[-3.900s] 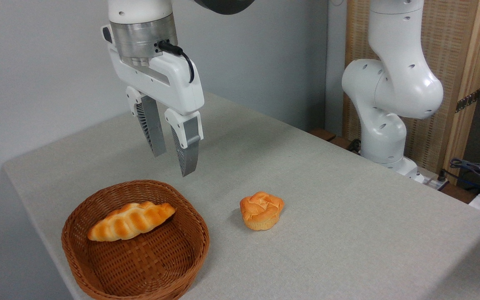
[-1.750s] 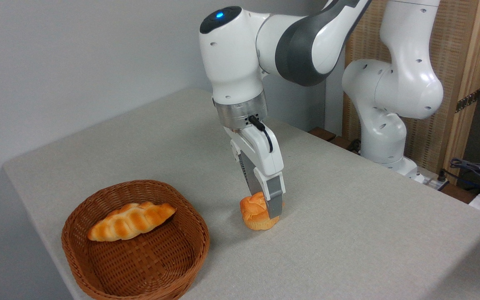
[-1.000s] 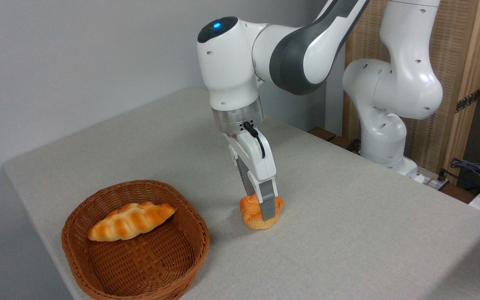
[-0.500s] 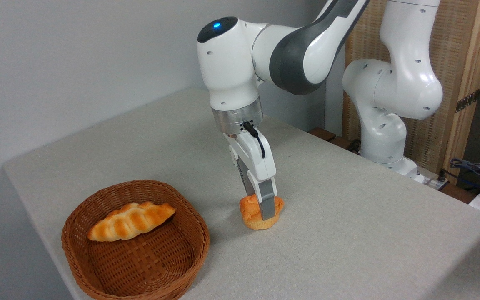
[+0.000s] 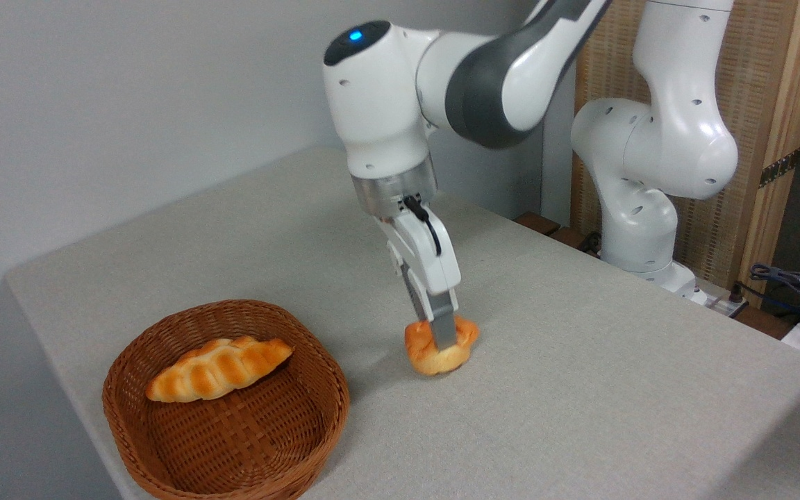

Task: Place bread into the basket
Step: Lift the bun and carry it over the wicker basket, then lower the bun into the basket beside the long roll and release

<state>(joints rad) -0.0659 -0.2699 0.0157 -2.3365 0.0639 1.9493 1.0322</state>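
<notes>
The small orange-golden bun (image 5: 435, 351) hangs just above the table, near its middle, tilted slightly. My gripper (image 5: 442, 337) is shut on it, its near grey finger pressed into the bun's top; the far finger is hidden behind. To the left, on the table's front-left part, sits the brown wicker basket (image 5: 164, 444), apart from the bun and gripper.
A long braided golden-brown loaf (image 5: 218, 368) lies inside the basket toward its far left. The arm's white base (image 5: 643, 173) stands at the table's right rear. Cables (image 5: 796, 288) lie at the far right. The grey table (image 5: 580, 389) ends close to the basket on the left.
The gripper came down from above the basket, closed on the bun, and has now lifted it slightly off the table.
</notes>
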